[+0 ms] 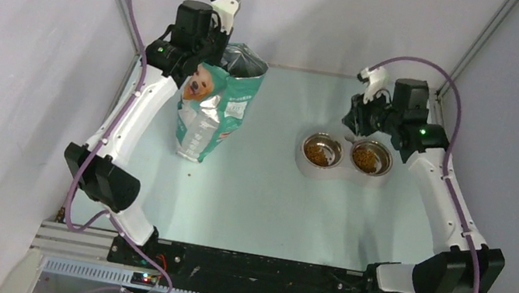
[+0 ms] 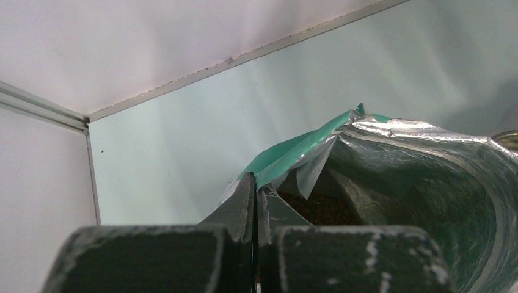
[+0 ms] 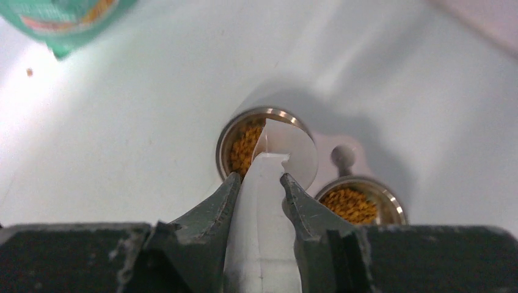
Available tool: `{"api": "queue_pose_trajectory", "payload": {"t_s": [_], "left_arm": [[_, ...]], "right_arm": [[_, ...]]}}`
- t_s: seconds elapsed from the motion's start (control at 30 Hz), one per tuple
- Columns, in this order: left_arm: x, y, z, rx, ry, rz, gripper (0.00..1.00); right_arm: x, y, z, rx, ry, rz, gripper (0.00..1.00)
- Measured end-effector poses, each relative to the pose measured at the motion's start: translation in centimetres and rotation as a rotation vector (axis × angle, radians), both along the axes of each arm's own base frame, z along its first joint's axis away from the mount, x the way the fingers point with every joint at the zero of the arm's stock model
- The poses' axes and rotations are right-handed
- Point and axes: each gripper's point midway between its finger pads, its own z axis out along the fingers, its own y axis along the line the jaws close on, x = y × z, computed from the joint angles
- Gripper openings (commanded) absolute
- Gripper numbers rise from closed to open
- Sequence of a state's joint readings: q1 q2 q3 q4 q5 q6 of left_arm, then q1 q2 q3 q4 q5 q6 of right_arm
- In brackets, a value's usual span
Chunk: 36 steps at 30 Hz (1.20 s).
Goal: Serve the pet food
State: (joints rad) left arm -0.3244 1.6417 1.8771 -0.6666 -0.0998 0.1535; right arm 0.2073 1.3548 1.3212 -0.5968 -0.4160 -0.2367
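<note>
The pet food, brown kibble, lies in two steel bowls, the left one (image 1: 321,152) and the right one (image 1: 369,159), set in a white stand (image 1: 342,173). My right gripper (image 1: 358,124) is shut on the handle of a clear plastic scoop (image 3: 264,207); the scoop's cup (image 3: 295,152) hangs over the farther bowl (image 3: 244,148). The nearer bowl (image 3: 349,204) also holds kibble. My left gripper (image 2: 255,183) is shut on the rim of the teal bag (image 1: 214,108), which stands upright and open. More kibble (image 2: 324,210) shows inside the bag.
Grey walls and metal frame posts close in the table on three sides. One stray pellet (image 3: 29,72) lies on the table near the bag's bottom (image 3: 61,18). The bag stands at the back left, the bowls at the back right.
</note>
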Motion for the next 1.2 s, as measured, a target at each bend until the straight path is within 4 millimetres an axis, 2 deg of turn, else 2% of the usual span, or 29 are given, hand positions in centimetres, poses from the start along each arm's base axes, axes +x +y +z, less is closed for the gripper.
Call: {"api": "queue_pose_trajectory", "payload": {"t_s": [0.1, 0.17, 0.2, 0.33, 0.47, 0.53, 0.63, 0.77, 0.97, 1.1, 1.2], "left_arm": [[0.0, -0.1, 0.0, -0.008, 0.002, 0.000, 0.00], [-0.1, -0.2, 0.0, -0.019, 0.006, 0.000, 0.00], [-0.1, -0.3, -0.1, -0.026, 0.008, 0.000, 0.00], [-0.3, -0.8, -0.1, -0.063, 0.029, -0.009, 0.00], [-0.2, -1.7, -0.5, -0.113, 0.058, -0.020, 0.00], [0.0, -2.3, -0.8, -0.145, 0.074, -0.026, 0.00], [0.3, -3.4, -1.3, -0.191, 0.103, -0.041, 0.00], [0.3, -4.9, -1.8, -0.217, 0.133, -0.071, 0.00], [-0.6, -6.4, -2.1, -0.222, 0.162, -0.110, 0.00], [-0.8, -6.6, -2.1, -0.226, 0.167, -0.121, 0.00], [-0.9, -6.8, -2.1, -0.231, 0.171, -0.134, 0.00]], "right_arm": [[1.3, 0.0, 3.9, 0.043, -0.064, -0.029, 0.00], [2.3, 0.6, 7.5, 0.112, -0.111, -0.040, 0.00], [2.9, 1.1, 9.9, 0.165, -0.138, -0.038, 0.00], [4.0, 4.1, 16.7, 0.351, -0.202, 0.025, 0.00], [4.2, 8.0, 21.0, 0.512, -0.201, 0.128, 0.00], [4.2, 10.0, 21.9, 0.561, -0.185, 0.178, 0.00], [4.3, 13.0, 21.8, 0.612, -0.132, 0.246, 0.00], [4.8, 16.0, 19.4, 0.622, -0.046, 0.293, 0.00], [5.9, 17.7, 14.1, 0.538, 0.053, 0.293, 0.00], [6.1, 18.3, 11.9, 0.461, 0.072, 0.311, 0.00], [5.5, 19.6, 11.2, 0.418, 0.069, 0.342, 0.00]]}}
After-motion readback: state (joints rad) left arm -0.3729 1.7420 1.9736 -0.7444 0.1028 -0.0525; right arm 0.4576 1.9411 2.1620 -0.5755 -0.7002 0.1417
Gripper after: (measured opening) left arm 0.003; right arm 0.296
